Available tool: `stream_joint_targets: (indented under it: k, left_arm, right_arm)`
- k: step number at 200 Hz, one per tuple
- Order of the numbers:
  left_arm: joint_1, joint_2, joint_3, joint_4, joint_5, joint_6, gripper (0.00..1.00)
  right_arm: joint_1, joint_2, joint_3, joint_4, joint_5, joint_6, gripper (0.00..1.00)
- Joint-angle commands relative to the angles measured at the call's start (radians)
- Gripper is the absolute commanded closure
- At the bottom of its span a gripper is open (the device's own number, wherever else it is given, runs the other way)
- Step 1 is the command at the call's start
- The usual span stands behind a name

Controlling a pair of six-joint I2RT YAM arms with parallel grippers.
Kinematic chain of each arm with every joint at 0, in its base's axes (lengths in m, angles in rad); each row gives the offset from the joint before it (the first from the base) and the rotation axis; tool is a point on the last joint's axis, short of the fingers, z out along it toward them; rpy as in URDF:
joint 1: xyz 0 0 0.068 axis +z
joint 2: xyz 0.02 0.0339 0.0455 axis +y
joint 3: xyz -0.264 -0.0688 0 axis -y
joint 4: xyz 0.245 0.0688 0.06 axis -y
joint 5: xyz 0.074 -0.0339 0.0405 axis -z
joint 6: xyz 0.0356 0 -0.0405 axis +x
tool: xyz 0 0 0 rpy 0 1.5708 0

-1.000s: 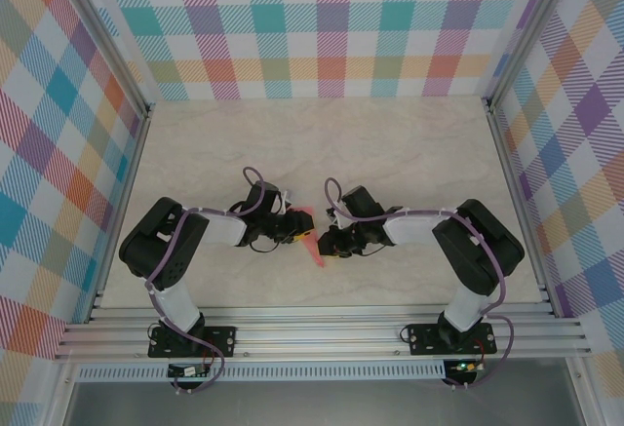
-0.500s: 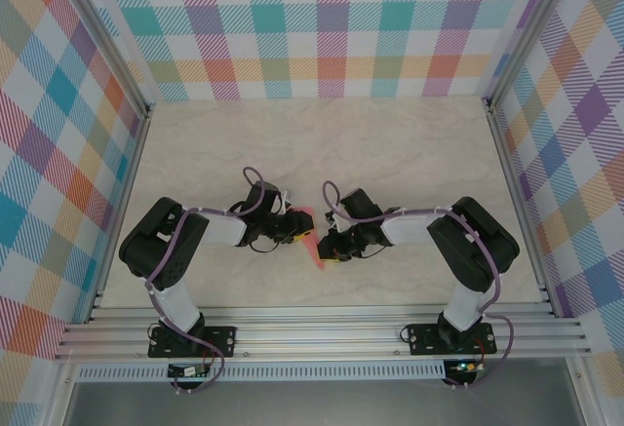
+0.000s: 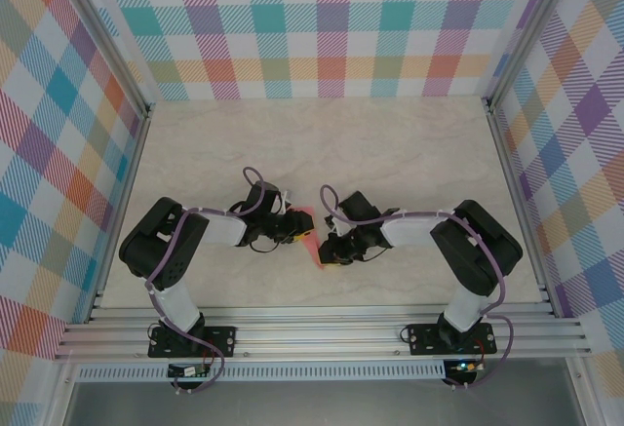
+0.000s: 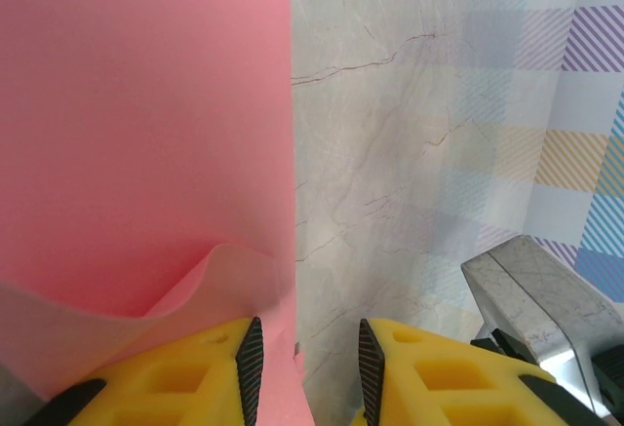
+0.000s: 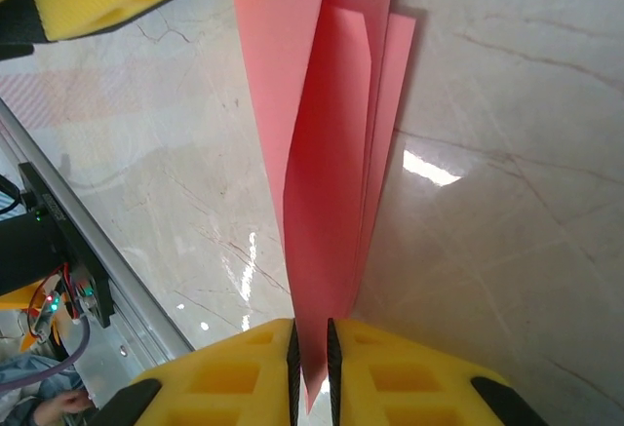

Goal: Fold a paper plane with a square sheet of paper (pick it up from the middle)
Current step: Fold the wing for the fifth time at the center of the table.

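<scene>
- The paper plane point(image 3: 311, 245) is a narrow, folded piece of salmon-pink paper. It is near the middle of the marble-pattern tabletop point(image 3: 409, 153), between the two arms and close to the near edge.
- The left gripper point(image 3: 295, 232) reaches in from the left side and the right gripper point(image 3: 329, 249) from the right. They stand just beside each other, with the paper between them.
- In the right wrist view, the yellow fingers point(image 5: 224, 377) of the right gripper stand slightly open around the narrow end of the paper plane. The black pads are on both sides of it.
- In the same view the paper goes up and away from these fingers and becomes wider. Several folded layers show along its right edge, above the tabletop.
- In the left wrist view, the fingers point(image 4: 185, 382) of the left gripper stand a little apart, with a narrow gap. One edge of the pink paper passes through this gap and lies against the left pad. The right pad is free, and bare tabletop shows beside it.
- In this view a wide pink surface covers the left part, with one curled layer near the fingers.
- Checked walls point(image 3: 331, 26) in many colours stand around the tabletop, and a metal part of the right gripper shows at the right in the left wrist view.
</scene>
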Motion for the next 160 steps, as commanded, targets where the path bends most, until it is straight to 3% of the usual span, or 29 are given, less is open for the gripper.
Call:
stream_joint_targets:
  k: [1, 25, 43, 97, 132, 160]
  left_arm:
    - [-0.009, 0.028, 0.0, -0.055, 0.005, 0.013, 0.66]
    - [-0.01, 0.028, 0.0, -0.058, -0.001, 0.015, 0.66]
    - [-0.009, 0.03, 0.0, -0.059, -0.003, 0.01, 0.66]
    - [-0.009, 0.033, -0.004, -0.054, 0.0, 0.011, 0.66]
    - [-0.009, 0.03, -0.005, -0.063, 0.002, 0.019, 0.66]
    - [-0.009, 0.031, -0.005, -0.065, 0.0, 0.016, 0.66]
  right_arm:
    - [0.015, -0.015, 0.017, -0.05, 0.02, -0.026, 0.85]
    - [0.046, 0.0, 0.05, -0.133, 0.095, -0.059, 0.89]
    - [0.062, 0.006, 0.056, -0.155, 0.133, -0.061, 0.82]
    - [0.066, -0.07, 0.074, -0.2, 0.221, -0.05, 0.78]
    - [0.066, -0.052, 0.1, -0.2, 0.194, -0.049, 0.8]
    - [0.067, -0.035, 0.104, -0.18, 0.16, -0.052, 0.87]
